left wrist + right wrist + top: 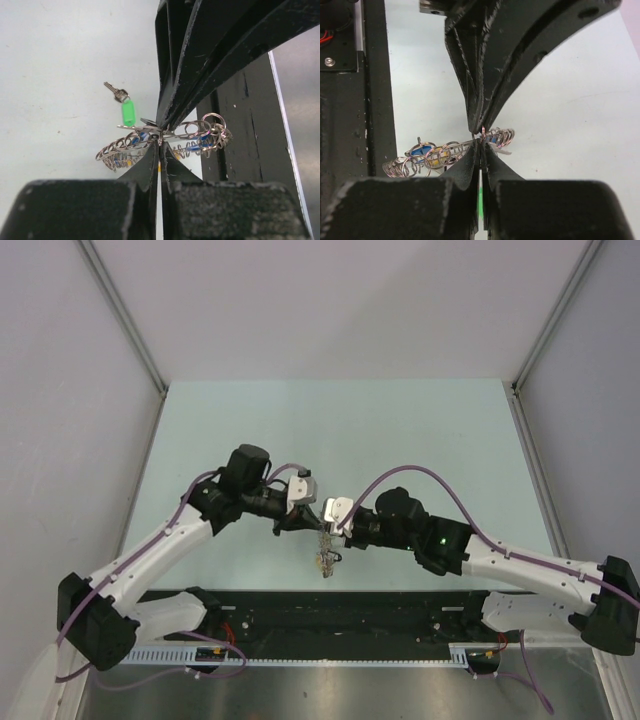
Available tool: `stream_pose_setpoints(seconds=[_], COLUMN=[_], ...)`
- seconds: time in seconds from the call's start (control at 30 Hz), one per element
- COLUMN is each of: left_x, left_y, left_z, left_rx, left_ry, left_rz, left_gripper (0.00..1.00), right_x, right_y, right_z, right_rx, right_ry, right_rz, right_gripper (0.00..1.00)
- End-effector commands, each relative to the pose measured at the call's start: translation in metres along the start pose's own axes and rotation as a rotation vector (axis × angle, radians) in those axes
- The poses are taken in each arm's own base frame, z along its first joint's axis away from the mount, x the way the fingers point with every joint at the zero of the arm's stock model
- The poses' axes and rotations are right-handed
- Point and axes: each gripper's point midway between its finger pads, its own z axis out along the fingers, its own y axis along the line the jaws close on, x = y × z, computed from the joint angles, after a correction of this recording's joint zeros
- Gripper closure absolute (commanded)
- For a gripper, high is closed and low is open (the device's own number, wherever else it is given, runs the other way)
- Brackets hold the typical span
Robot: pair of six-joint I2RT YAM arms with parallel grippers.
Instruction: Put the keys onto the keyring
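The keyring [325,556] hangs above the table's near edge, pinched between both grippers. My left gripper [312,514] is shut on its rim; in the left wrist view [160,142] the ring's wire loops [125,146] spread to both sides of the fingertips. My right gripper [336,524] is shut on the same rim from the other side [481,140]. Blue [420,150] and yellow [434,159] key heads show among the loops. A green-headed key [128,112] shows just beyond the ring; I cannot tell whether it is attached.
The mint-green table [400,430] stretches behind the grippers. A black rail [330,605] runs along the near edge, right under the ring; it also shows in the left wrist view [240,150] and the right wrist view [350,125]. Grey walls enclose the sides.
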Motion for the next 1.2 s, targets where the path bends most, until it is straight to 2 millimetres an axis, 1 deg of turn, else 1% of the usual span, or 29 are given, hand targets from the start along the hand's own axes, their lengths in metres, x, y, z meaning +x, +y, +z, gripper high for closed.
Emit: stream_pose_setpoints(seconds=[0.0,0.03,0.13,0.17,0.23,0.27,0.33,0.37,0.4,0.43,0.47,0.53,0.57,0.6,0.63,0.67,0.7,0.73,0.77,0.83,0.87,0.9,0.93,0.97,1.0,1.03,1.07,1.1,1.17], left_x=[-0.026,-0.026,-0.03,-0.033,-0.037,-0.043,-0.046,-0.053,-0.051,-0.057,-0.054,-0.059,-0.057,-0.058,-0.06,-0.058,-0.059,-0.068,-0.067,-0.074,-0.072,-0.075,-0.075,-0.072,-0.075,-0.076,-0.071,-0.077,-0.072], left_y=[0.008,0.012,0.013,0.015,0.013,0.014,0.012,0.013,0.013,0.014,0.014,0.015,0.014,0.014,0.015,0.014,0.015,0.016,0.016,0.016,0.016,0.017,0.018,0.018,0.02,0.021,0.02,0.02,0.021], left_z=[-0.012,-0.015,-0.019,-0.021,-0.025,-0.026,-0.028,-0.03,-0.029,-0.031,-0.03,-0.032,-0.03,-0.03,-0.031,-0.03,-0.031,-0.035,-0.035,-0.038,-0.037,-0.038,-0.039,-0.037,-0.039,-0.04,-0.038,-0.041,-0.039], left_rx=[-0.122,-0.158,-0.203,-0.221,-0.24,-0.253,-0.264,-0.274,-0.277,-0.289,-0.297,-0.304,-0.3,-0.301,-0.307,-0.308,-0.318,-0.329,-0.332,-0.343,-0.341,-0.348,-0.355,-0.355,-0.371,-0.377,-0.375,-0.385,-0.396], left_ry=[-0.085,-0.088,-0.12,-0.134,-0.164,-0.187,-0.217,-0.245,-0.255,-0.284,-0.29,-0.321,-0.324,-0.331,-0.345,-0.346,-0.352,-0.385,-0.397,-0.433,-0.442,-0.46,-0.468,-0.472,-0.492,-0.505,-0.513,-0.546,-0.561], left_rz=[0.002,-0.007,-0.029,-0.025,-0.044,-0.036,-0.062,-0.047,-0.072,-0.056,-0.07,-0.078,-0.101,-0.103,-0.096,-0.113,-0.117,-0.085,-0.111,-0.101,-0.121,-0.114,-0.118,-0.137,-0.13,-0.132,-0.157,-0.142,-0.167], left_gripper=[1.0,1.0,1.0,1.0,1.0,1.0,1.0,1.0,1.0,1.0,1.0,1.0,1.0,1.0,1.0,1.0,1.0,1.0,1.0,1.0,1.0,1.0,1.0,1.0,1.0,1.0,1.0,1.0,1.0], right_x=[-0.025,-0.023,-0.023,-0.021,-0.02,-0.018,-0.019,-0.018,-0.018,-0.02,-0.02,-0.025,-0.026,-0.032,-0.033,-0.033,-0.032,-0.031,-0.03,-0.028,-0.028,-0.032,-0.031,-0.032,-0.039,-0.034,-0.036,-0.042,-0.042], right_y=[-0.019,-0.021,-0.021,-0.02,-0.019,-0.018,-0.016,-0.014,-0.012,-0.011,-0.01,-0.007,-0.006,-0.005,-0.005,-0.005,-0.006,-0.006,-0.006,-0.007,-0.007,-0.01,-0.008,-0.009,-0.011,-0.013,-0.014,-0.018,-0.023], right_z=[-0.016,-0.018,-0.021,-0.02,-0.019,-0.018,-0.016,-0.014,-0.013,-0.013,-0.012,-0.01,-0.009,-0.008,-0.008,-0.007,-0.006,-0.005,-0.005,-0.004,-0.004,-0.005,-0.005,-0.006,-0.007,-0.01,-0.011,-0.014,-0.017], right_rx=[0.083,0.092,0.101,0.099,0.095,0.092,0.083,0.076,0.071,0.071,0.068,0.061,0.059,0.063,0.064,0.066,0.077,0.081,0.086,0.098,0.101,0.112,0.109,0.114,0.119,0.13,0.137,0.144,0.157], right_ry=[-0.047,-0.044,-0.048,-0.046,-0.05,-0.046,-0.053,-0.054,-0.054,-0.067,-0.072,-0.093,-0.099,-0.129,-0.136,-0.14,-0.143,-0.146,-0.149,-0.165,-0.172,-0.196,-0.203,-0.217,-0.257,-0.269,-0.29,-0.332,-0.354], right_rz=[0.012,0.016,0.024,0.03,0.036,0.043,0.048,0.053,0.055,0.056,0.056,0.058,0.061,0.062,0.062,0.064,0.069,0.068,0.072,0.084,0.089,0.092,0.106,0.118,0.125,0.154,0.17,0.177,0.205], right_gripper=[1.0,1.0,1.0,1.0,1.0,1.0,1.0,1.0,1.0,1.0,1.0,1.0,1.0,1.0,1.0,1.0,1.0,1.0,1.0,1.0,1.0,1.0,1.0,1.0,1.0,1.0,1.0,1.0,1.0])
